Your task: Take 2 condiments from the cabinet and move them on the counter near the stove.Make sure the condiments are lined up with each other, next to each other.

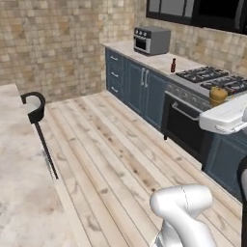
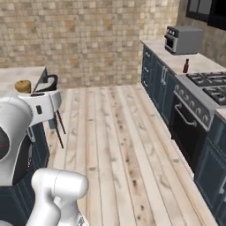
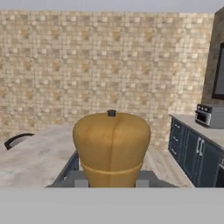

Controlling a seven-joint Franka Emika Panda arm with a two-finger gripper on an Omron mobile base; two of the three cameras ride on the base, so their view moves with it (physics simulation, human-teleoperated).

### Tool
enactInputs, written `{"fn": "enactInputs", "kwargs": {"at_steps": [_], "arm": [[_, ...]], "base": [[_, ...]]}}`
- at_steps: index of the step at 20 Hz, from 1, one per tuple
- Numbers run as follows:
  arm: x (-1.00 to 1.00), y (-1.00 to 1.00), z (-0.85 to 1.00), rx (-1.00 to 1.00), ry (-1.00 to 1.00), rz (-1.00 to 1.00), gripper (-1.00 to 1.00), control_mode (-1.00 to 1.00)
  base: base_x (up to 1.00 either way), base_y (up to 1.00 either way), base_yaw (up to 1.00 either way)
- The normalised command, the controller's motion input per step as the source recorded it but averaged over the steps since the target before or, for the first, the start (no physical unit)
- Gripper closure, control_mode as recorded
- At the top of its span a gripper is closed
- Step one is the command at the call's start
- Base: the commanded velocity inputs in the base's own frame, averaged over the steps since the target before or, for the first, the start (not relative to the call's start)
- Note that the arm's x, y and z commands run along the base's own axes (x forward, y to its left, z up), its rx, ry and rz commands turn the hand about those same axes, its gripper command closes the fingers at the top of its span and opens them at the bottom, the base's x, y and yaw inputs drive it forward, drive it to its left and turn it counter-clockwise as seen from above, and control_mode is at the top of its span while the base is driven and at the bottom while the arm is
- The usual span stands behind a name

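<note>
End effector: I see it [image 3: 111, 183] clamped on the tan bottle [image 3: 111, 146], which stands upright between the fingers, close to the hand camera.
Tan bottle: in my left base view it [image 1: 218, 94] is held up at the white hand, in front of the stove [image 1: 212, 77].
Red bottle: it [image 1: 173, 65] stands upright on the table [image 1: 154, 60], just beside the stove's left edge.
Toaster oven: it [image 1: 151, 40] sits further back on that table.
Cabinet: dark doors [image 1: 169, 8] hang above.
</note>
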Motion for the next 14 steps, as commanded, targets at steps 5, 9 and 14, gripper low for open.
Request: {"fn": "enactInputs", "kwargs": {"at_steps": [5, 9, 14], "arm": [[0.0, 0.0, 0.0, 0.0, 0.0, 0.0, 1.0, 1.0], [0.0, 0.0, 0.0, 0.0, 0.0, 0.0, 1.0, 1.0], [0.0, 0.0, 0.0, 0.0, 0.0, 0.0, 1.0, 1.0]], "base": [[0.86, 0.02, 0.06], [0.98, 0.04, 0.0], [1.0, -0.04, 0.0]]}}
